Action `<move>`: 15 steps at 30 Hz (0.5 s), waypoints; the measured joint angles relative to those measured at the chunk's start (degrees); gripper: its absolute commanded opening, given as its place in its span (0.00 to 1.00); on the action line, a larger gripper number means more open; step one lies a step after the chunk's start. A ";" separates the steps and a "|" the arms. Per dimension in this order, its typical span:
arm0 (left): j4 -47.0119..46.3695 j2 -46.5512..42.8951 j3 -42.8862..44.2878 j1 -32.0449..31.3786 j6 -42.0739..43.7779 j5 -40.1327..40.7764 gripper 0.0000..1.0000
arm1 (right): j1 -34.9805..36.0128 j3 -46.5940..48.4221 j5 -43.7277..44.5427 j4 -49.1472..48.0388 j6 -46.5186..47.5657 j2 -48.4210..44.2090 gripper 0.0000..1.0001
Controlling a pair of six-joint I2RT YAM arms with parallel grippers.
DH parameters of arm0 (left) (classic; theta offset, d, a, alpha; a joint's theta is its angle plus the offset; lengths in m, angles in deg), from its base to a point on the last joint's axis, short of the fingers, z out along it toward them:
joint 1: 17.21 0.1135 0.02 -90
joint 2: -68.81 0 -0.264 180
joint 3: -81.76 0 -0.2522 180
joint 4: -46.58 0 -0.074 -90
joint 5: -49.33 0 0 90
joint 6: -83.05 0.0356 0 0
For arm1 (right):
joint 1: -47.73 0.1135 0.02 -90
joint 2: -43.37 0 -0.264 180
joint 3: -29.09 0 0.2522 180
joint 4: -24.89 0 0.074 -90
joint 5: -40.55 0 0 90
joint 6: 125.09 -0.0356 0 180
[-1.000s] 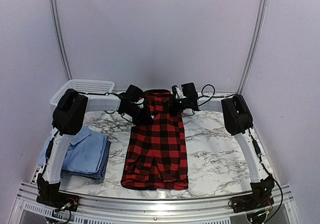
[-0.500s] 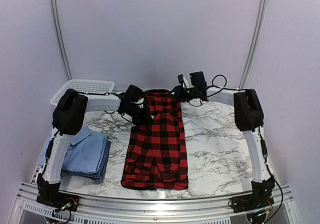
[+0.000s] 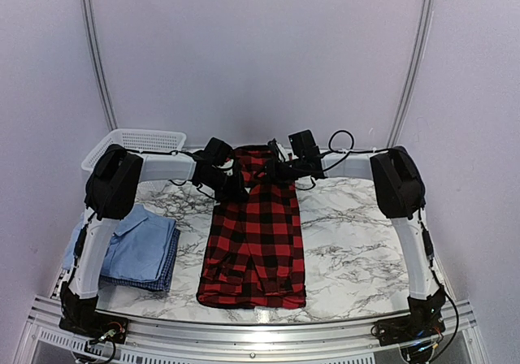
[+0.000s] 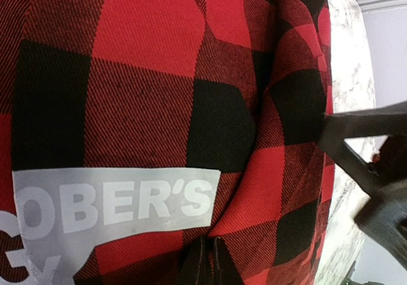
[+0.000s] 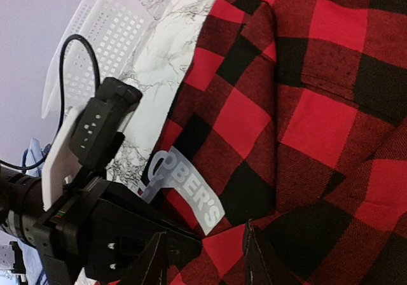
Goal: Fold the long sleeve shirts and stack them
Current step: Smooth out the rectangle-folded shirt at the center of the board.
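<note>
Left gripper (image 3: 230, 184) is pinched shut on what looks like a turned-up edge of the red-and-black plaid shirt (image 3: 256, 242). White lettering (image 4: 114, 202) from the shirt's back shows beside its fingertips in the left wrist view. At the same end, right gripper (image 3: 275, 169) stands partly spread. In its own wrist view the two fingers sit apart over the cloth with nothing clamped between them. The plaid shirt lies in the middle of the marble table (image 3: 357, 234), its sides tucked in so that it forms a long narrow strip. Its long axis runs from the bottom centre of the top view straight up toward the centre, and the narrower end sits up-frame between the two grippers. That upper end seems to be the collar end, though I cannot be sure. I judge the step in hand to be the cross fold. The next move calls for the right fingers to close on the upper right corner level with the left grip. Both arms would then lift together and carry that end down-frame over the lower edge without skewing the strip. A light blue shirt (image 3: 138, 246) is folded at lower left on a blue checked one (image 3: 166, 281), which is where the finished plaid shirt should go.
</note>
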 measured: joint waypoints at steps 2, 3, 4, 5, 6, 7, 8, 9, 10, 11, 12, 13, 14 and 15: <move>0.00 0.00 0.00 0.00 -0.11 0.13 0.07 | -0.37 0.81 0.42 0.76 0.17 1.18 0.37; 0.00 0.00 0.00 0.00 -0.13 0.17 0.07 | -0.59 1.66 0.63 1.11 0.28 2.14 0.37; 0.00 0.00 0.00 0.00 -0.15 0.26 0.07 | -0.83 2.67 0.92 1.60 0.42 3.21 0.38; -0.02 0.00 0.00 0.00 -0.15 0.42 0.07 | -1.05 3.76 1.20 2.05 0.44 4.42 0.38; -0.02 0.00 -0.02 0.00 -0.15 0.50 0.07 | -1.31 4.76 1.55 2.49 0.44 5.62 0.38; -0.07 0.00 -0.07 0.00 -0.15 0.55 0.07 | -1.55 5.62 1.75 2.95 0.44 6.54 0.38; -0.15 -0.02 -0.13 0.00 -0.15 0.57 0.07 | -1.88 6.54 1.95 3.23 0.42 7.65 0.39; -0.37 -0.02 -0.26 0.00 -0.15 0.59 0.07 | -2.34 7.37 1.66 2.97 0.39 8.41 0.39; -0.50 -0.02 -0.35 0.02 -0.15 0.68 0.07 | -2.67 8.09 1.99 2.95 0.33 8.70 0.40; -0.66 -0.02 -0.39 0.02 -0.15 0.74 0.07 | -3.04 8.61 2.49 3.04 0.11 8.83 0.40; -0.76 -0.02 -0.44 0.02 -0.15 0.83 0.07 | -3.37 9.01 2.93 3.13 -0.13 8.94 0.40; -0.81 -0.02 -0.44 0.02 -0.15 0.92 0.07 | -3.80 9.53 3.48 3.21 -0.35 9.07 0.40; -0.81 -0.02 -0.44 0.00 -0.15 0.96 0.07 | -4.24 10.25 4.07 3.30 -0.50 9.33 0.41; -0.83 -0.02 -0.44 0.02 -0.15 0.96 0.07 | -4.70 11.10 4.70 3.28 -0.76 9.66 0.41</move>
